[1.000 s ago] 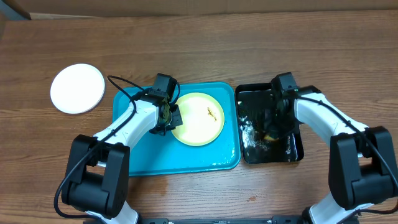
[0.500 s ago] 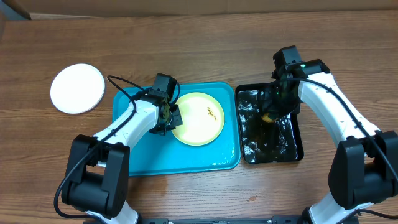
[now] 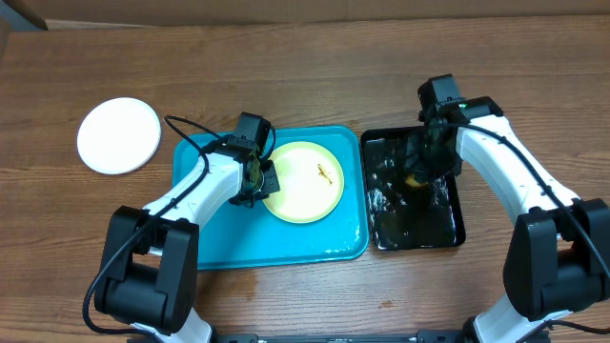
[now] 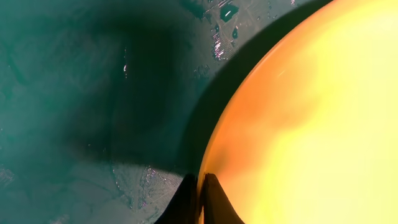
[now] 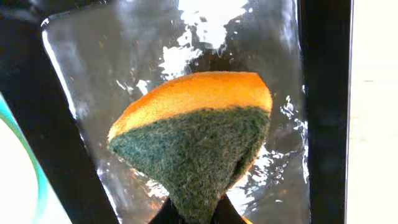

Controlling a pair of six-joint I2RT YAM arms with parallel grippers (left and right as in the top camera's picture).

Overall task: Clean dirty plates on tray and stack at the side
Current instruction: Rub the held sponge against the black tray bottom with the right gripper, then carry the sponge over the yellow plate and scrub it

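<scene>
Wooden counter [image 3: 305,57] carries a blue tray [image 3: 219,243] with a yellow plate [image 3: 303,186] on it; the left end effector [image 4: 198,186] pinches that plate's rim. A white plate [image 3: 118,135] lies well apart, left. The right end effector [image 5: 189,214] clamps a sponge [image 5: 199,137] over the black tray [image 3: 448,229].

Yellow plate [image 4: 298,124] cut off by left-wrist view edge — right hand hides most of sponge from overhead.

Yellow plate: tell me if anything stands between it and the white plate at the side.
Yes, the left gripper. The yellow plate lies in the tray, its left rim pinched by the left gripper; the tray's raised rim and tabletop also lie between it and the white plate.
</scene>
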